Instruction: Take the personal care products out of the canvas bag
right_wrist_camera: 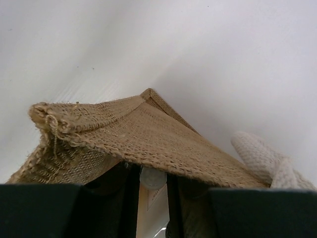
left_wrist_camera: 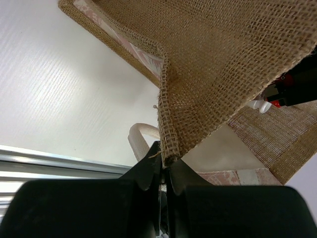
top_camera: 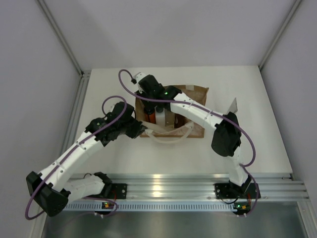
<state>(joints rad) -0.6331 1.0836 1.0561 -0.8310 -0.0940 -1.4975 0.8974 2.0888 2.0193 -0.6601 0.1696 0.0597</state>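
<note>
The canvas bag (top_camera: pixel 196 93) lies in the middle of the table with its cream handles (top_camera: pixel 171 137) toward me. My left gripper (left_wrist_camera: pixel 166 154) is shut on the bag's woven rim (left_wrist_camera: pixel 170 144), lifting it at the near left corner (top_camera: pixel 141 130). My right gripper (top_camera: pixel 148 100) reaches into the bag's mouth from the right. In the right wrist view its fingers (right_wrist_camera: pixel 174 198) press both sides of a clear bottle with a grey cap (right_wrist_camera: pixel 152 178), under the burlap flap (right_wrist_camera: pixel 148 134). An orange bottle (top_camera: pixel 150 117) shows inside the bag. A red bottle (left_wrist_camera: pixel 280 83) and a white nozzle (left_wrist_camera: pixel 260 105) peek out in the left wrist view.
The aluminium rail (top_camera: pixel 168 188) runs along the near table edge. White walls (top_camera: pixel 39 74) close in left, right and behind. The right arm's elbow (top_camera: pixel 225 134) hangs past the bag's right end.
</note>
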